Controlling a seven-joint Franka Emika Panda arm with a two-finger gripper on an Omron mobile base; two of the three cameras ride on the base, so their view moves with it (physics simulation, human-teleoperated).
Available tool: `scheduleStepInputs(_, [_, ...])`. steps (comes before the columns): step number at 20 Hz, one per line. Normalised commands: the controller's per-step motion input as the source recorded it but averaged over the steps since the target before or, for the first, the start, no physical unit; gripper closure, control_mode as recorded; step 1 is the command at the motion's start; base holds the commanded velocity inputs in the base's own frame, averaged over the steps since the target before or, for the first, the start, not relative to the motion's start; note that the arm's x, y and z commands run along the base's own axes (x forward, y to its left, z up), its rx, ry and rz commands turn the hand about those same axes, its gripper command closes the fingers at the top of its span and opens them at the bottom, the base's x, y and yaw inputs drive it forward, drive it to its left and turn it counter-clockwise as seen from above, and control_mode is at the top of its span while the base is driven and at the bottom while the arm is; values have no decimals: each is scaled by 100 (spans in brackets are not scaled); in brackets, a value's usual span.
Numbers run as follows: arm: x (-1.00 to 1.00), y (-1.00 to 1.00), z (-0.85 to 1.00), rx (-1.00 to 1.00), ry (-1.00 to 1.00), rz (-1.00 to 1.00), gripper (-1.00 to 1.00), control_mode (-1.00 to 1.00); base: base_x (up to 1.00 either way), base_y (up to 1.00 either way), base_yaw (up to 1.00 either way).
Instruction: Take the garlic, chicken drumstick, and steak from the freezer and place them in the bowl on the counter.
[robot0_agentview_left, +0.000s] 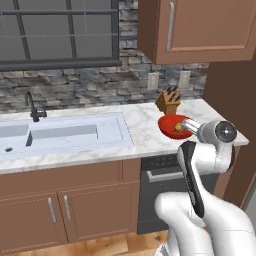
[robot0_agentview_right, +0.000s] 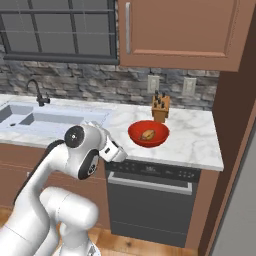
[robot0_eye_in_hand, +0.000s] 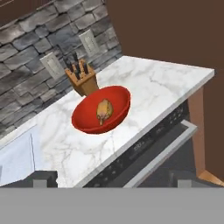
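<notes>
The red bowl (robot0_agentview_right: 148, 133) sits on the white marble counter (robot0_agentview_right: 195, 142), just in front of the knife block. Inside it lies a golden-brown piece that looks like the chicken drumstick (robot0_eye_in_hand: 104, 110), also seen in the bowl (robot0_eye_in_hand: 118, 101) from the hand view. My gripper (robot0_eye_in_hand: 113, 178) hangs open and empty in front of the counter's edge, over the oven and short of the bowl. Its fingertips (robot0_eye_in_hand: 43, 177) stand wide apart. A grey strip of the freezer (robot0_agentview_right: 239, 215) shows at the far right. Garlic and steak are out of view.
A wooden knife block (robot0_agentview_right: 160, 107) stands against the stone wall behind the bowl. The sink (robot0_agentview_left: 60, 134) with a dark faucet (robot0_agentview_left: 33, 107) lies to the left. A black oven (robot0_agentview_right: 150, 197) is under the counter, a wooden cabinet (robot0_agentview_right: 180, 30) above, a tall brown panel (robot0_agentview_right: 227, 125) on the right.
</notes>
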Motion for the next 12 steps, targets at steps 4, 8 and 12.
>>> scheduleStepInputs(4, [0,0,0,0,0,0,-100,100,-100,-22,0])
scheduleStepInputs(8, [0,0,0,0,0,0,-100,100,-100,-73,-4])
scheduleStepInputs(12, [0,0,0,0,0,0,-100,100,-91,-100,-22])
